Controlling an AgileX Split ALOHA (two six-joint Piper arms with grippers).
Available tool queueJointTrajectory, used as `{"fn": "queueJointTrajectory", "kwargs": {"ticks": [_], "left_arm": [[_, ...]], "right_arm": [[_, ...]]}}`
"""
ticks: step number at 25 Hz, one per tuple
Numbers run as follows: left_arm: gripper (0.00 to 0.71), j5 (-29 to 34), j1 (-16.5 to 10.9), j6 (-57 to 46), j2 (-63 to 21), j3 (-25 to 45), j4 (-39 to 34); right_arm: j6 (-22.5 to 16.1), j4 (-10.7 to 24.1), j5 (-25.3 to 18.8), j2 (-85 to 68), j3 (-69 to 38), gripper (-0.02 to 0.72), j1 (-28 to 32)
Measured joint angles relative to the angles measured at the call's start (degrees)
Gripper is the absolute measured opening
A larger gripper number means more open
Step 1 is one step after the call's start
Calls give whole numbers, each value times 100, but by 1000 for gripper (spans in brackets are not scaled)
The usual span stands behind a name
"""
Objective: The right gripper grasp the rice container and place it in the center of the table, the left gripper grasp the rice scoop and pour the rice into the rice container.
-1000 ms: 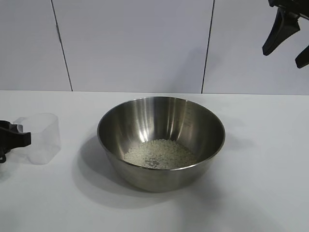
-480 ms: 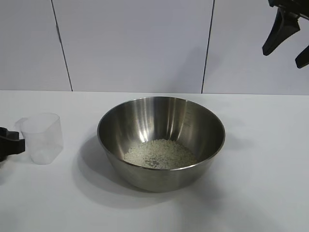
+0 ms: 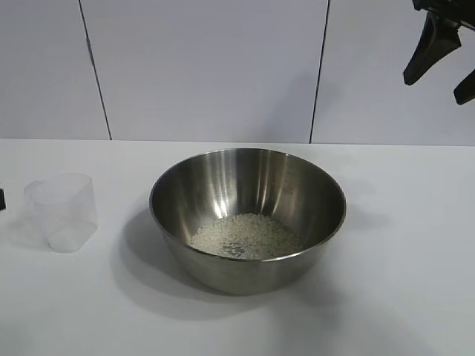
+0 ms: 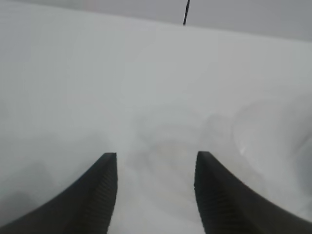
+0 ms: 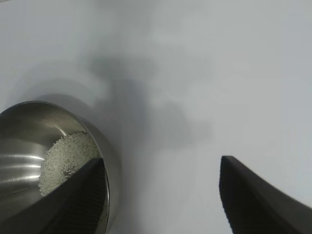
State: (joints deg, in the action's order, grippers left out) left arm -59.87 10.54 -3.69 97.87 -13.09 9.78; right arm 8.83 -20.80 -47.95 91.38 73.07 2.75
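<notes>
The rice container [image 3: 249,215], a wide steel bowl, stands mid-table with a heap of rice [image 3: 246,236] in its bottom. The rice scoop [image 3: 62,211], a clear plastic cup, stands upright and alone on the table [image 3: 401,282] left of the bowl. Only a black sliver of my left gripper [image 3: 1,199] shows at the left edge. In the left wrist view the left gripper [image 4: 156,155] is open with nothing between its fingers, and the scoop [image 4: 170,139] is a faint pale outline ahead. My right gripper [image 3: 433,87] hangs open high at the back right. Its wrist view has the right gripper [image 5: 162,160] over bare table to the right of the bowl.
A white panelled wall [image 3: 208,67] closes the back of the table. White tabletop stretches to the right of the bowl and in front of it.
The left gripper has let go of the scoop and drawn back to the left, almost out of the exterior view. The scoop now stands free. Bowl and right arm have not moved.
</notes>
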Motion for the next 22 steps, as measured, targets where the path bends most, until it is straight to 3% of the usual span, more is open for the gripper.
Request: {"fn": "queueJointTrajectory", "kwargs": {"ticks": [4,10,16,22], "left_arm": [[352,1162,0,0,-1021,-136,4],[352,4928,0,0,-2186,-1558,-489],[352,8023,77,175,-2189,-3572,-586],[352,9841,384,237,-1634,-5071,-560]], "right_arm": [[0,0,0,0,0,463,0],[6,0,0,0,0,463,0],[41,0,0,0,0,463,0],[119,-5,-237,0,0,463,0]]}}
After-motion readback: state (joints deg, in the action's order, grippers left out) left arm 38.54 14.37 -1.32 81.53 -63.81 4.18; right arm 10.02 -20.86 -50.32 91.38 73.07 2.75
